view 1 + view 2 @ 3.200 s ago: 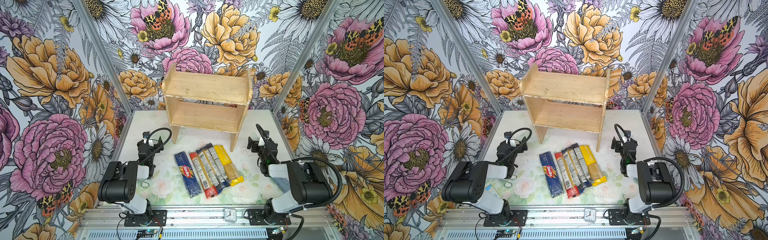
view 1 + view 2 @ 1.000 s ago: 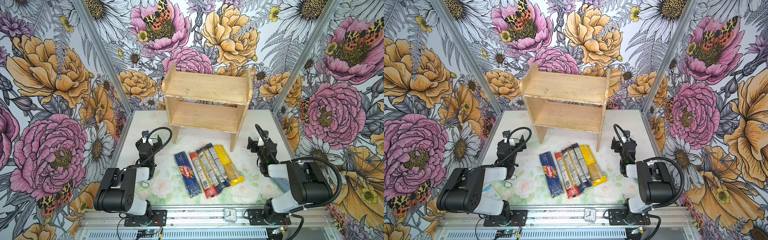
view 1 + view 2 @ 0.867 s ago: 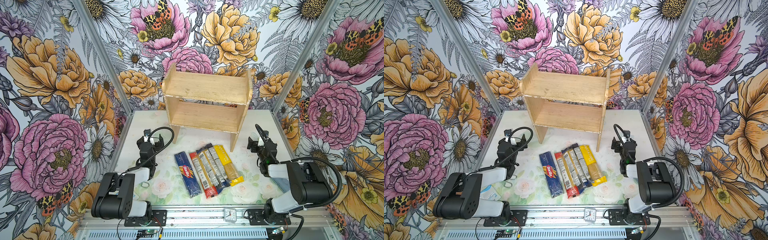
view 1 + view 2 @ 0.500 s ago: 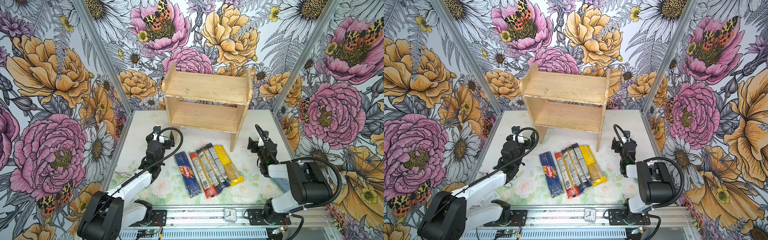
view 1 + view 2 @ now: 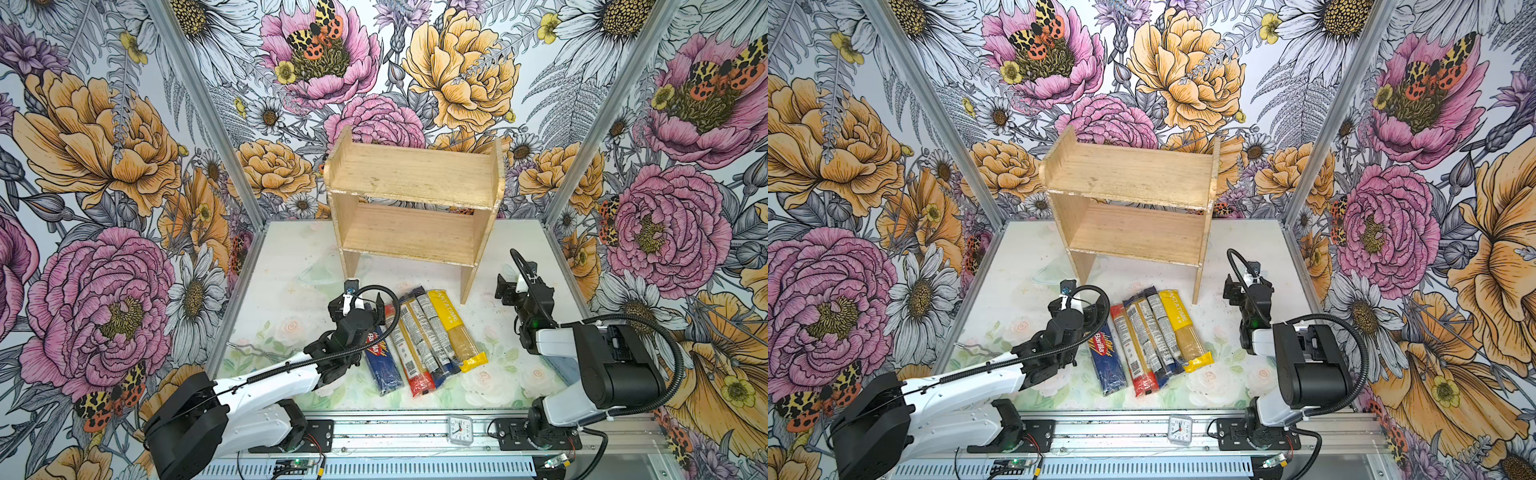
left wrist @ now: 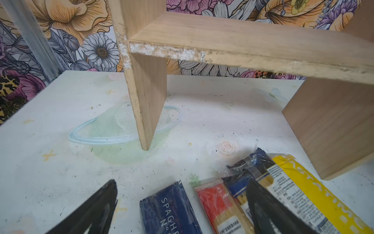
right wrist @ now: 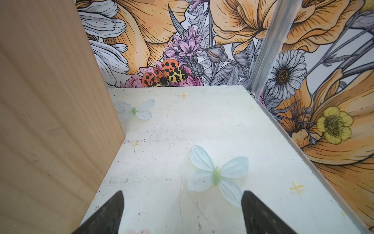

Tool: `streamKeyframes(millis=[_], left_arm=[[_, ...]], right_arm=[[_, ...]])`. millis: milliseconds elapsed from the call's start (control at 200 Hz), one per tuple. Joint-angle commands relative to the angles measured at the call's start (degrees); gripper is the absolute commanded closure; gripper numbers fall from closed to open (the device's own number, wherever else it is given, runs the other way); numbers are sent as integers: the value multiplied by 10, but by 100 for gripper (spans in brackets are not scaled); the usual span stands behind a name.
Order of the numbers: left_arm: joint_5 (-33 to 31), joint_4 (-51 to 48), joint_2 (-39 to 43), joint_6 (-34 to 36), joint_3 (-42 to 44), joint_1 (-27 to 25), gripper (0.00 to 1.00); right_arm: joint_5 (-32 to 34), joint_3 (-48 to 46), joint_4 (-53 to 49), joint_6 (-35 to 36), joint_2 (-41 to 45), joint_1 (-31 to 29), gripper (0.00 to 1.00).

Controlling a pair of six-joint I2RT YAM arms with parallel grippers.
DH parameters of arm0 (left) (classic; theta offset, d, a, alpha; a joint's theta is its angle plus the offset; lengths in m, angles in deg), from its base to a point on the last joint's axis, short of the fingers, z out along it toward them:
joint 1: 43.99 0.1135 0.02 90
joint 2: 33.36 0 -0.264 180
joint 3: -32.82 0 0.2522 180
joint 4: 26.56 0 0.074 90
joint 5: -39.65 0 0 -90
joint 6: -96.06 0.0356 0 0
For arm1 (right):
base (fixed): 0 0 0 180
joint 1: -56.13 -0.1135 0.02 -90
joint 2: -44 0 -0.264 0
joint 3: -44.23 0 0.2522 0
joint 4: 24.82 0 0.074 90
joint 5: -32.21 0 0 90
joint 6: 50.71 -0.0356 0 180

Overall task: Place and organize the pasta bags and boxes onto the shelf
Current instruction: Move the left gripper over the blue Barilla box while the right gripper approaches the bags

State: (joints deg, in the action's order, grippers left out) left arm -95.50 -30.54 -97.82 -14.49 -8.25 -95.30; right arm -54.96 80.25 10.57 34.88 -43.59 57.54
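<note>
Light wooden shelf [image 5: 411, 216] upright at the back of the desk [image 5: 282, 266], two tiers facing the arms. In front of the shelf, flat on the desk, five long pasta packs side by side, slightly slanted. First, toward the left arm, dark blue Barilla pack [image 5: 382, 365]. Next red-ended pack [image 5: 406, 351], then two clear packs with blue ends [image 5: 424, 336]. Last, yellow pack [image 5: 453, 328], far end just beside the shelf's front leg on the right arm's side. All five off the shelf.

Before the shelf, left pincer [image 5: 360, 302] released, fingers [image 6: 97, 204] spread wide, grasping nothing, poised over the shelf-side end of the dark blue Barilla pack. In the left wrist view, one finger over bare desk, the other across a blue-ended pack. No contact with the packs.

Just beside the shelf's side panel, right pincer [image 5: 510, 286] likewise released and unloaded, low over the desk, well apart from the packs.
</note>
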Motion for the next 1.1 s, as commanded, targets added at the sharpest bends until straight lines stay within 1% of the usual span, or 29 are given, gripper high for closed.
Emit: streamKeyframes(millis=[0, 95, 170, 255, 355, 425, 586, 641, 731, 801, 846, 966, 1096], left_arm=[[-66, -82, 14, -105, 13, -34, 1], [-77, -111, 15, -142, 18, -60, 1], [-89, -121, 20, -155, 24, -77, 1], [-94, -132, 25, -171, 30, -90, 1], [-96, -155, 20, -199, 33, -93, 1], [-95, -163, 16, -210, 34, -100, 1], [-99, -173, 8, -235, 31, -122, 1], [-100, -180, 4, -245, 27, -130, 1], [-105, -193, -3, -258, 23, -147, 1], [-110, -205, -11, -272, 18, -161, 1], [-111, -213, -17, -279, 15, -170, 1], [-115, -232, -30, -304, 8, -193, 1], [-123, -258, -40, -352, 2, -225, 1]], right_arm=[[5, -4, 16, 5, -5, -4, 10], [-5, -3, 14, 11, 1, -6, 13], [-1, -8, -1, 14, 35, -8, 13], [10, -1, -60, 9, 92, -9, 13], [-9, 19, -149, -3, 158, -9, 12], [-44, 37, -212, -24, 196, -9, 13], [-114, 59, -317, -88, 248, -19, 15], [-151, 64, -352, -114, 262, -21, 15], [-232, 80, -421, -152, 275, -24, 17], [-275, 74, -442, -184, 292, -30, 18], [-290, 62, -446, -202, 312, -36, 19], [-305, 35, -483, -233, 372, -44, 19], [-323, 8, -513, -266, 424, -56, 19]])
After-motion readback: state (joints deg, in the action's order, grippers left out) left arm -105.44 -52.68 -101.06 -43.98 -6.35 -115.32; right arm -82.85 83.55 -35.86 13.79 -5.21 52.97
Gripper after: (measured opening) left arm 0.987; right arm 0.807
